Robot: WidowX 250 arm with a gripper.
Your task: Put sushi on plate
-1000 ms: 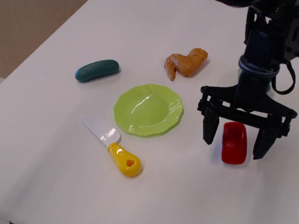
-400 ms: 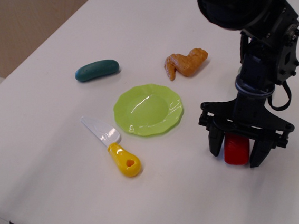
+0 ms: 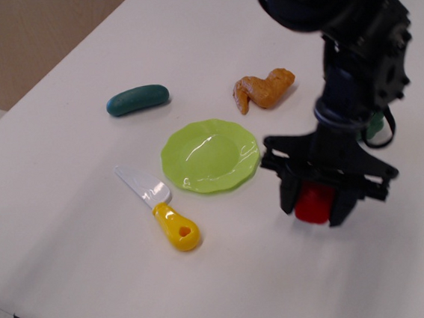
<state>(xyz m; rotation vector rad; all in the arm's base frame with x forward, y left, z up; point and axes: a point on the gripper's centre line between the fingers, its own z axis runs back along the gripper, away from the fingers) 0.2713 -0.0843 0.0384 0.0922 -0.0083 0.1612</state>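
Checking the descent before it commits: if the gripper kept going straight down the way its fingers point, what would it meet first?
The small red-topped toy sushi, already between the black gripper fingers; then, just beneath, the white table. Whether the fingertips already touch the table is unclear from this view.

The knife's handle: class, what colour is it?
Yellow. The knife shows plainly in the only view, observation.image, its handle nearest the camera.
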